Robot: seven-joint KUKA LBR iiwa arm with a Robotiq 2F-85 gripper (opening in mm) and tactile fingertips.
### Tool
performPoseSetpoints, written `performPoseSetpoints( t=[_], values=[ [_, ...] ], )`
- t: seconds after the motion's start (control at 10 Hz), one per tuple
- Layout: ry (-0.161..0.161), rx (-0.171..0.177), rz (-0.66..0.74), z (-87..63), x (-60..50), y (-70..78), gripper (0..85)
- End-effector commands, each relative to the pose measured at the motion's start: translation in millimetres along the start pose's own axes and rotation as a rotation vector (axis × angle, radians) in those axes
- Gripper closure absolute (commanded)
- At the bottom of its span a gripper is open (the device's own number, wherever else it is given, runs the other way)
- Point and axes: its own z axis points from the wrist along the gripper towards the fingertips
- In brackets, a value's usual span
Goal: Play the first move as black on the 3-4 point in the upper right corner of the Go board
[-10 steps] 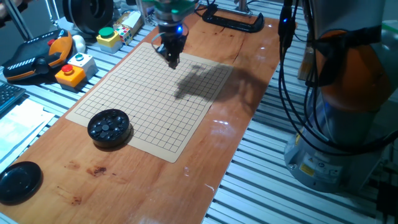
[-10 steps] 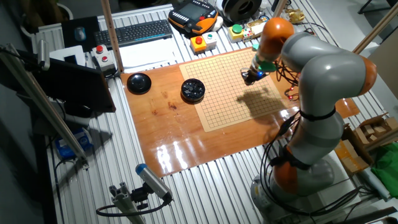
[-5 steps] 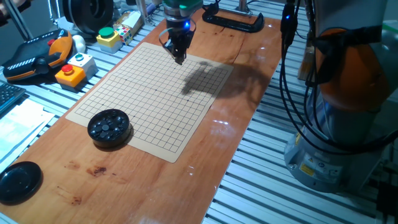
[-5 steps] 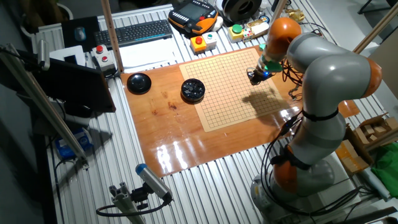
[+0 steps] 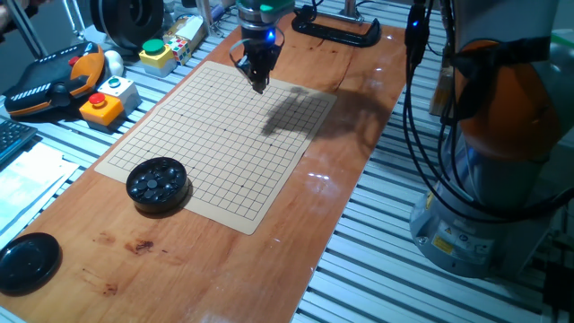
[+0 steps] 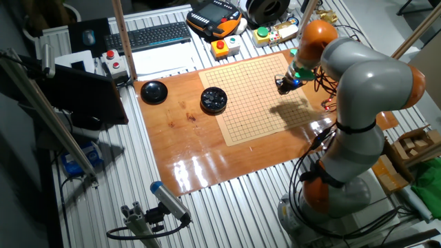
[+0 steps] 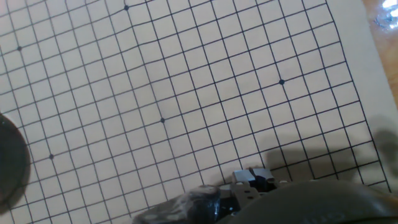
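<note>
Nearest the camera in one fixed view we note the flat black lid (image 5: 27, 261) on the wooden tabletop (image 5: 296, 215), well apart from the board. Next comes the black bowl (image 5: 158, 185), sitting at the middle of the near side of the Go board (image 5: 215, 135), touching or overlapping its edge; dark stones show inside it.

Farther back, the gripper (image 5: 259, 82) hangs over the far part of the board, close to the far edge and near the corner beside the bare wood. From the other fixed view the gripper (image 6: 283, 85) sits over that same end of the grid.

We cannot tell whether the fingertips are pressed together on a black stone: they look close together, but no stone is resolvable in either fixed view, and the hand view shows only blurred dark hardware at the bottom edge.

No stone lies on any crossing we can see. The hand view shows a star point (image 7: 282, 81) near the corner; we judge the 3-4 point (image 7: 310, 99) lies just beside it.

Status, as a judgement: transport roughly done; lowering, release and retreat remain.
</note>
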Motion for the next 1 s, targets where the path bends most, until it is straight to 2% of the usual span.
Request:
performPoseSetpoints(
  t=[0.0, 0.3, 0.4, 0.5, 0.6, 0.7, 0.8, 0.9],
  values=[
    [0.005, 0.001, -0.004, 0.0, 0.0, 0.0, 84.3],
    [-0.001, 0.015, -0.005, 0.0, 0.0, 0.0, 84.3],
    [-0.008, 0.012, -0.006, 0.0, 0.0, 0.0, 84.3],
    [-0.009, -0.009, -0.002, 0.0, 0.0, 0.0, 84.3],
    [-0.007, -0.017, 0.001, 0.0, 0.0, 0.0, 84.3],
    [-0.009, -0.005, -0.009, 0.0, 0.0, 0.0, 84.3],
    [-0.011, 0.008, -0.017, -1.0, -0.9, -4.1, 84.3],
    [-0.005, -0.008, -0.016, -2.0, -2.0, -18.4, 84.3]
  ],
)
